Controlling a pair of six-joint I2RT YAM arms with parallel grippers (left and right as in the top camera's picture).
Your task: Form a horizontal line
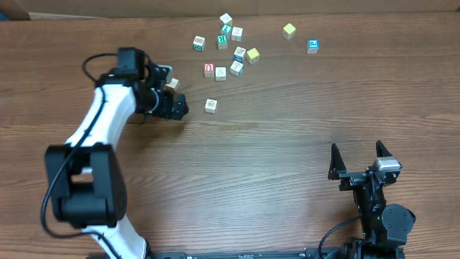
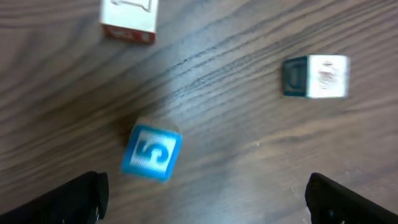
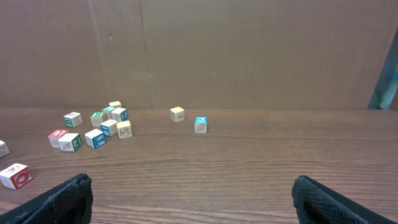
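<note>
No row of cubes is formed; the small wooden letter cubes lie scattered. A blue-faced cube marked 5 (image 2: 151,152) sits tilted on the table between and just ahead of the open fingers of my left gripper (image 2: 205,199), not touching them. In the overhead view this cube (image 1: 171,84) lies at my left gripper (image 1: 175,93). A whitish cube with a teal side (image 2: 317,76) stands ahead to the right, alone (image 1: 210,106). A red-sided cube (image 2: 129,18) is ahead to the left (image 1: 209,70). My right gripper (image 1: 357,151) is open and empty (image 3: 193,199).
A cluster of several letter cubes (image 1: 230,47) lies at the back centre, with a yellow cube (image 1: 289,30) and a blue-faced cube (image 1: 313,46) further right. They also show in the right wrist view (image 3: 99,127). A brown wall (image 3: 249,56) backs the table.
</note>
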